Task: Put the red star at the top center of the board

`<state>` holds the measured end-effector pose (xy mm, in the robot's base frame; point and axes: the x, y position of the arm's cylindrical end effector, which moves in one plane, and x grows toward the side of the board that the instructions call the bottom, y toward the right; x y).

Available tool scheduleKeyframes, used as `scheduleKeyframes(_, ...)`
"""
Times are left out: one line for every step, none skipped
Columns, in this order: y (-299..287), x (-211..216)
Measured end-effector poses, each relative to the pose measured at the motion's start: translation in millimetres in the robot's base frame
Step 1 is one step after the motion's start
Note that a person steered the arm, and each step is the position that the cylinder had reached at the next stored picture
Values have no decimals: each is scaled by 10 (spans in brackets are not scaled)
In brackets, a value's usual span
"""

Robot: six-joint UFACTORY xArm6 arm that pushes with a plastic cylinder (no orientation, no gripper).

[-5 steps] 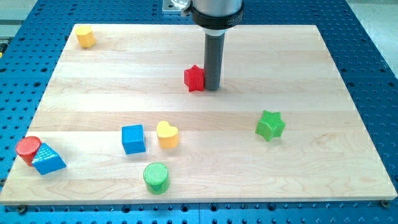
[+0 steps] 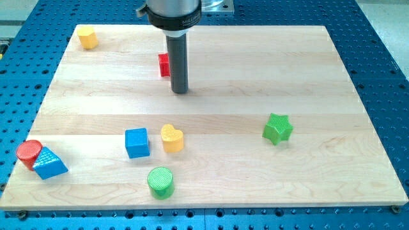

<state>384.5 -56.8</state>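
The red star [image 2: 164, 65] lies on the wooden board [image 2: 255, 70], left of the top centre, and is partly hidden behind my rod. My tip [image 2: 179, 91] rests on the board just below and to the right of the star, close to it or touching it. Only the star's left part shows.
A yellow block [image 2: 88, 38] sits at the top left corner. A blue cube [image 2: 137, 142], a yellow heart [image 2: 171, 138] and a green cylinder [image 2: 160, 183] lie at the lower middle. A red cylinder [image 2: 29, 153] touches a blue wedge-like block [image 2: 48, 163] at the lower left. A green star [image 2: 277, 128] lies at the right.
The red star has moved up and to the left. My rod has moved left with it and now stands in front of the star's right side.
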Motion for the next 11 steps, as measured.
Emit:
scheduleKeyframes(-29,-619)
scheduleKeyframes(-498,-520)
scheduleKeyframes(-840,-744)
scheduleKeyframes(-77,-775)
scheduleKeyframes(581,-656)
scheduleKeyframes(-60,-533)
scheduleKeyframes(-648,-531)
scheduleKeyframes(-647,-935)
scheduleKeyframes(-322,-1157)
scheduleKeyframes(155,-1077)
scheduleKeyframes(-103,-786)
